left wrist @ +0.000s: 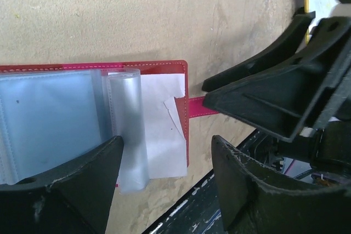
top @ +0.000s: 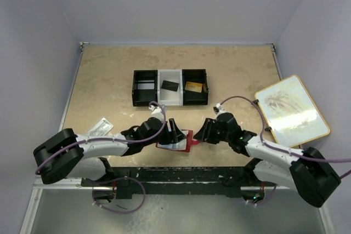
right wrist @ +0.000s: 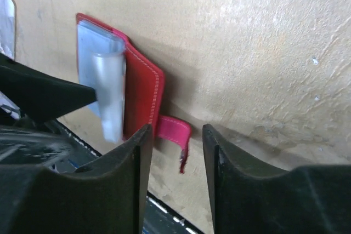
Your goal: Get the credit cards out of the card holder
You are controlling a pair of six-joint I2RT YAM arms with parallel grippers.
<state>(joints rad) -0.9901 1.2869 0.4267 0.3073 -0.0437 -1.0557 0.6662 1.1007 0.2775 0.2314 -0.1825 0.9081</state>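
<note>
The red card holder [top: 184, 142] lies open near the table's front edge. In the left wrist view its pale blue-grey plastic sleeves [left wrist: 49, 119] curl up, and a white card or sheet [left wrist: 162, 130] lies on its right panel. Its pink strap [right wrist: 174, 130] sticks out to the right. My left gripper [top: 174, 131] is open over the holder [left wrist: 164, 67], one finger [left wrist: 77, 184] over the sleeves. My right gripper [top: 204, 132] is open, its fingertips on either side of the strap. A black card [top: 170, 85] and a tan card [top: 192, 86] lie in the tray.
The black-and-white three-compartment tray [top: 143, 75] stands mid-table behind the grippers. A clear plastic packet [top: 100, 127] lies at the left. A white board with a wooden rim [top: 292, 110] lies at the right. The table's front edge and a black rail [left wrist: 219, 206] are just below the holder.
</note>
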